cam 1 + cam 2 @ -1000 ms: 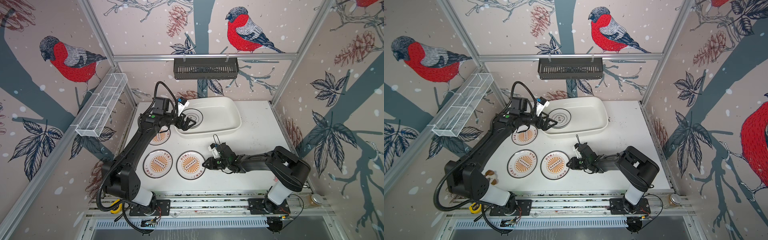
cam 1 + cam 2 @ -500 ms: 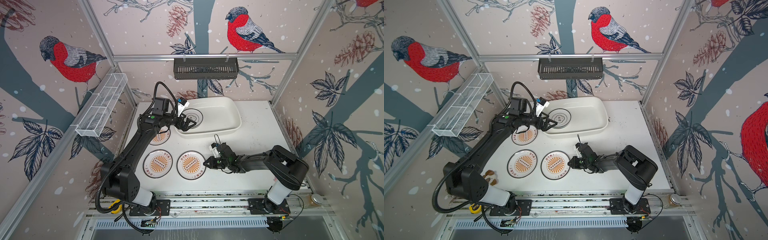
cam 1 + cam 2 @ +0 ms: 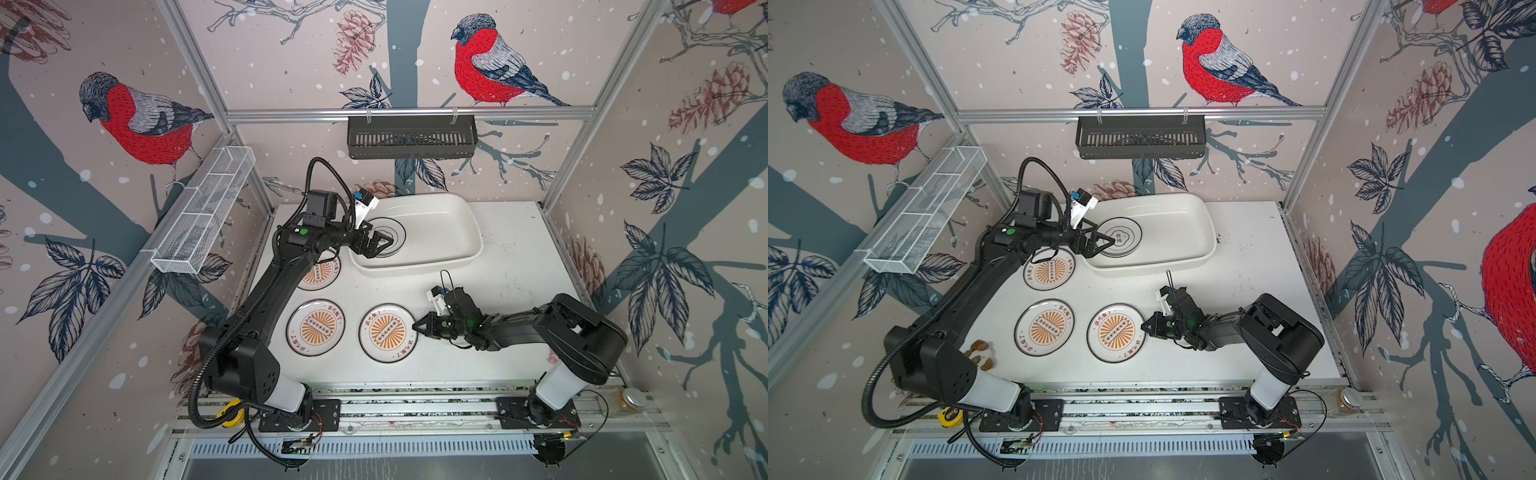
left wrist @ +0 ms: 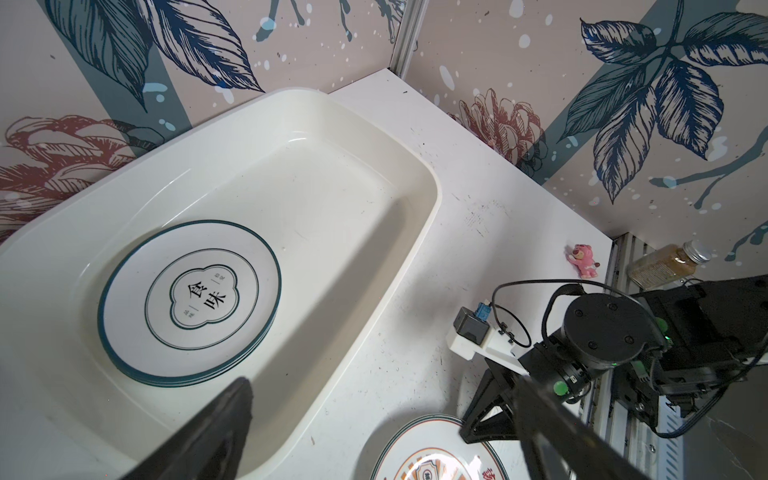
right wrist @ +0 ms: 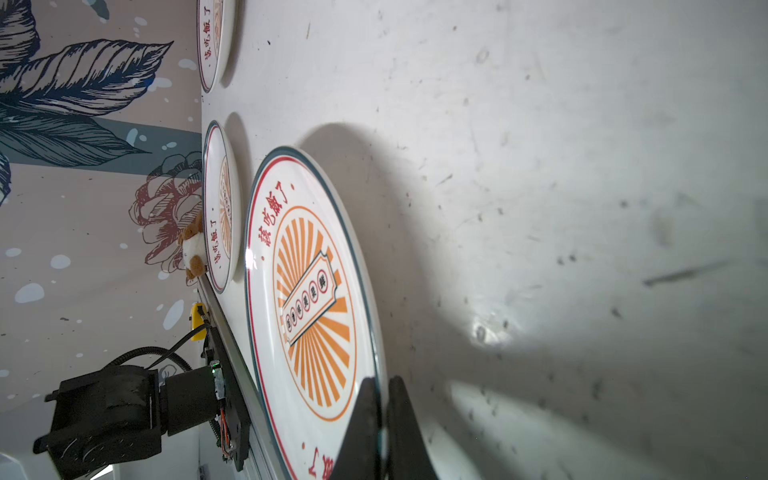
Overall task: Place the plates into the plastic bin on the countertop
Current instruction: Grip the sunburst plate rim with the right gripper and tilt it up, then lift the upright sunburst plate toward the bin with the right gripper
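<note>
I had the right gripper (image 3: pixel 415 326) pinched shut on the right-hand rim of the nearest sunburst plate (image 3: pixel 387 332). In the right wrist view a finger (image 5: pixel 361 419) sat on either face of the rim, with only the very edge between them. That plate lay flat on the countertop (image 3: pixel 515 266), near the front and well apart from the plastic bin (image 3: pixel 467 232) at the far side.

The left gripper (image 3: pixel 376 246) hung wide open and empty over the bin's left end, above the stack of plates (image 4: pixel 189 299) lying there with a quatrefoil emblem on top. The middle sunburst plate (image 3: pixel 316 327) sat just left of the gripped one. The far sunburst plate (image 3: pixel 322 270) lay partly under the left arm.

I judged the bite shallow, so the lift called for care. I would raise the gripped edge slowly, let the opposite edge pivot on the counter, and watch for the rim sliding out of the fingers before committing to a full lift. Then I would carry it low and level, clear the bin's near wall, and set it down in the bare right half, since the left arm occupied the other end. A quick swing could throw the plate or clip its neighbour.
</note>
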You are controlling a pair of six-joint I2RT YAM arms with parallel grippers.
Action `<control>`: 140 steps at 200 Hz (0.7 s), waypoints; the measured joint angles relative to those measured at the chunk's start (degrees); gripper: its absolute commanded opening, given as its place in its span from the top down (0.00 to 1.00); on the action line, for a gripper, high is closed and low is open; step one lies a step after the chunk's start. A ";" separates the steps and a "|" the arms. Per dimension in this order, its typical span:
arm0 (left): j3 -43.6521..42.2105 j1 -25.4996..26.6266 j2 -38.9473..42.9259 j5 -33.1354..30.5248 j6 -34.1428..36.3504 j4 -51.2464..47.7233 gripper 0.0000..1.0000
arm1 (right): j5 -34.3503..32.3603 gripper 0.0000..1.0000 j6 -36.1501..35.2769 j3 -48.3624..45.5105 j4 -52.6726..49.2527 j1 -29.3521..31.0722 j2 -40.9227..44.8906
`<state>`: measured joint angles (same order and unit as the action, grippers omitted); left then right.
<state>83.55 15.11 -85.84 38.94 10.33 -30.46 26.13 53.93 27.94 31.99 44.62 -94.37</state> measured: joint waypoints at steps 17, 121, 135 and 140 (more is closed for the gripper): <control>0.83 0.02 -0.50 -0.63 -1.05 -0.11 0.03 | 0.20 0.97 -0.17 -0.44 -0.13 -0.26 1.25; 4.50 0.42 -2.84 -3.23 -1.95 -1.36 0.04 | 0.61 0.98 -2.16 -3.10 -5.35 -3.54 13.73; 5.44 0.42 -3.21 -3.43 -1.90 -1.97 0.04 | 0.70 0.98 -2.97 -3.34 -6.58 -4.52 15.87; 5.79 0.42 -3.39 -3.41 -1.81 -2.10 0.04 | 0.83 0.98 -2.97 -3.37 -7.13 -4.92 16.74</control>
<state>89.34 15.53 -89.23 35.53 8.51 -32.56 26.96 50.96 24.58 24.86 39.70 -77.62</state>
